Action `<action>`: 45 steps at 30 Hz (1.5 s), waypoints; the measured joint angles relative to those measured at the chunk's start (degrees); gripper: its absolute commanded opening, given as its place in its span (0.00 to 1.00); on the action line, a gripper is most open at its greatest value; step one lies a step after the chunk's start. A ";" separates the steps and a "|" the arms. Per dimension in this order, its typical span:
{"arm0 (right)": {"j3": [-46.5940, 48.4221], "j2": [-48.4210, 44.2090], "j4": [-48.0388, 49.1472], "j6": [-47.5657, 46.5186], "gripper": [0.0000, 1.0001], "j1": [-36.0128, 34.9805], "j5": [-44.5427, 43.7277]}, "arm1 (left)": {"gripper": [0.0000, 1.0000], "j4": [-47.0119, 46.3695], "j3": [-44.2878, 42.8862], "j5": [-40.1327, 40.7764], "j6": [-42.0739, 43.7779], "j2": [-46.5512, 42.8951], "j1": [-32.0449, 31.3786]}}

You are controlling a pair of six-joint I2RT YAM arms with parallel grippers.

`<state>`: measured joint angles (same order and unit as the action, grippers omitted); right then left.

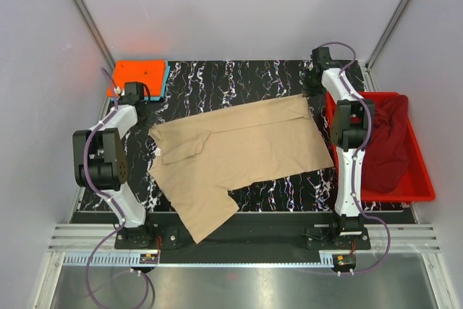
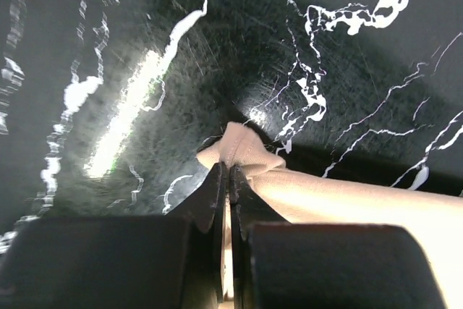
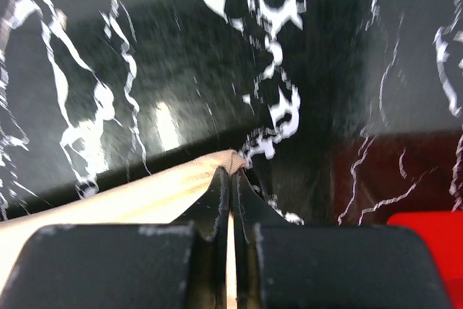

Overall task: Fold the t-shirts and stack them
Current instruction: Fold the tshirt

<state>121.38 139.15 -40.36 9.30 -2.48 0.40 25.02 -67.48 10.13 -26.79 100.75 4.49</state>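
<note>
A large tan t-shirt [image 1: 239, 150] lies spread across the black marbled table [image 1: 217, 77], one sleeve hanging toward the front edge. My left gripper [image 2: 228, 168] is shut on a bunched corner of the tan t-shirt [image 2: 246, 150] at the garment's left side, just above the tabletop. My right gripper [image 3: 233, 171] is shut on the tan t-shirt's [image 3: 145, 189] far right corner, near the red bin. Cloth shows between both pairs of jaws. A folded orange t-shirt [image 1: 137, 77] rests on a light blue one [image 1: 166, 77] at the back left. A maroon t-shirt [image 1: 387, 142] is heaped in the bin.
The red plastic bin [image 1: 423, 186] stands along the table's right edge, close beside the right arm [image 1: 351, 128]; its corner [image 3: 427, 222] shows in the right wrist view. White walls enclose the table at the back and both sides.
</note>
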 measured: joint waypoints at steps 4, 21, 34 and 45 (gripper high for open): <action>2.21 0.90 0.46 -0.13 0.00 -0.13 -0.33 | 0.13 -3.13 1.62 -3.65 -3.41 -0.09 2.03; 2.47 2.82 1.57 -1.53 0.00 0.66 -2.32 | 0.56 -11.15 -1.09 -14.36 -0.48 -2.01 5.35; 2.82 3.02 1.46 -1.40 0.00 1.16 -1.29 | 0.43 -1.16 9.46 -15.93 -0.79 -11.13 5.11; 5.05 4.17 1.75 -0.63 0.00 1.75 -0.42 | 0.45 3.61 15.02 -19.43 -1.73 -9.57 4.96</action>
<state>126.43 143.33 -38.61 8.67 -0.73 -0.01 28.62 -52.47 -9.30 -28.51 91.18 9.45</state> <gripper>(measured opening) 0.014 0.421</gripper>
